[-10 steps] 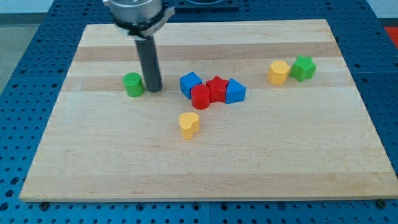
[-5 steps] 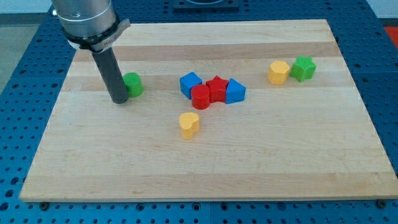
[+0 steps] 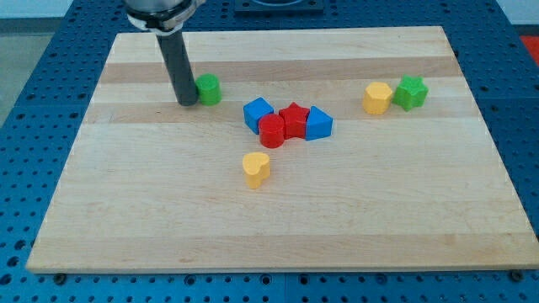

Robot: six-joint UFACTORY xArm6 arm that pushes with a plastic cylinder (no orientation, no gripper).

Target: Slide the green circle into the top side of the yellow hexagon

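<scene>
The green circle (image 3: 208, 88) lies on the wooden board (image 3: 278, 219) at the upper left. My tip (image 3: 186, 103) touches its left side. The yellow hexagon (image 3: 377, 98) sits far to the view's right, with a green star (image 3: 411, 92) against its right side.
A cluster sits mid-board: a blue cube (image 3: 258, 114), a red circle (image 3: 272, 131), a red star (image 3: 293, 119) and a blue triangle block (image 3: 318, 124). A yellow heart (image 3: 256, 168) lies below the cluster.
My tip went from the green circle's right side around to its left side, then pushed the circle right and toward the view's top.
</scene>
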